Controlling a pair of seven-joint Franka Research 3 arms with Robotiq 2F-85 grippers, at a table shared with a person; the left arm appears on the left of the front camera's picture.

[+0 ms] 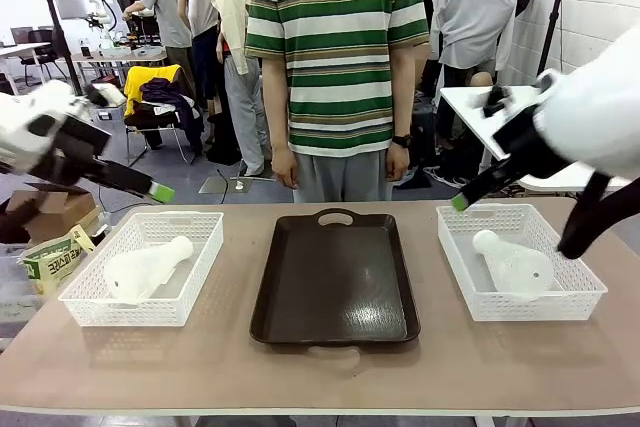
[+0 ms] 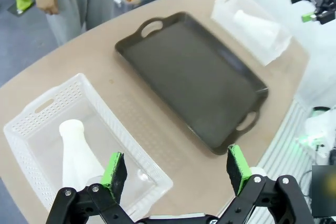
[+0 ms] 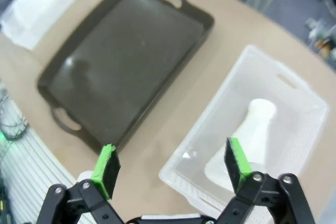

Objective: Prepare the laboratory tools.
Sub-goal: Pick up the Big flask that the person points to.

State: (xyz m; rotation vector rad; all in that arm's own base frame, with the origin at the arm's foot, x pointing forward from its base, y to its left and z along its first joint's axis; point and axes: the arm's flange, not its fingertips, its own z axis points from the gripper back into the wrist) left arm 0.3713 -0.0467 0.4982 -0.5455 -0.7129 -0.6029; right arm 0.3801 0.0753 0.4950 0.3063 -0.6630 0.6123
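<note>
One frosted-white flask (image 1: 145, 269) lies on its side in the left white mesh basket (image 1: 95, 302). A second flask (image 1: 512, 262) lies in the right basket (image 1: 590, 292). My left gripper (image 1: 160, 191) hovers open above the left basket's far corner. In the left wrist view it (image 2: 176, 171) spreads over the basket's near wall, with the flask (image 2: 76, 150) just left of its fingers. My right gripper (image 1: 460, 202) is open, raised over the right basket's far left corner. In the right wrist view it (image 3: 171, 165) hangs beside the flask (image 3: 244, 145). Neither gripper holds anything.
A dark brown tray (image 1: 335, 282) with two handles sits bare between the baskets. A person in a striped shirt (image 1: 335, 67) stands at the far edge, hands down. A green packet (image 1: 50, 257) and a cardboard box sit off the table's left side.
</note>
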